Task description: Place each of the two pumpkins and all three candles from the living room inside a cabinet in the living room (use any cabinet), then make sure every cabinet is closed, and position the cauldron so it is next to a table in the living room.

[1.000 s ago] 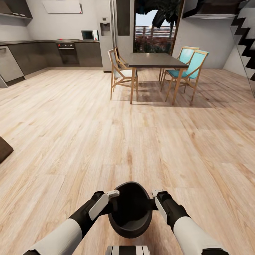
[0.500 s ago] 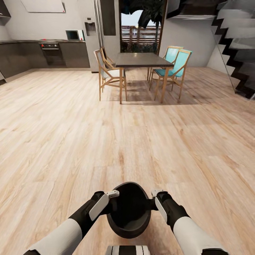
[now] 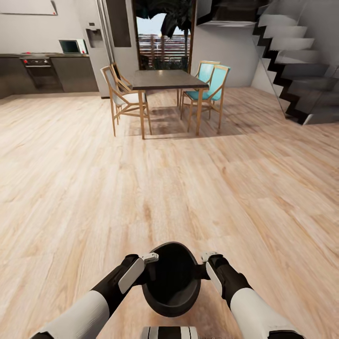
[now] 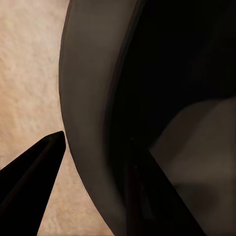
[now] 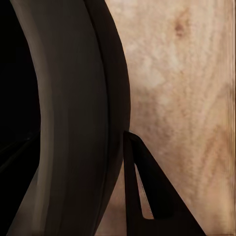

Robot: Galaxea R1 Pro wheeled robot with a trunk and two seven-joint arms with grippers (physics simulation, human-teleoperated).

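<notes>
- The cauldron (image 3: 172, 278) hung between both grippers, over the wooden floor (image 3: 165, 188) and close in front of the robot.
- Left gripper (image 3: 151, 270) was clamped on the rim: one finger outside the wall, the other inside the bowl, nearly shut on it.
- Right gripper (image 3: 203, 269) looked the same on the opposite rim, pinching the wall between its jaws.
- The dining table (image 3: 165, 80) with chairs (image 3: 207, 84) sat well apart, straight ahead of the jaws.
- Risk, imo: it's only two thin rim pinches, so a jerky base move or the arms drifting apart could let the pot tilt or slip out and drop.
</notes>
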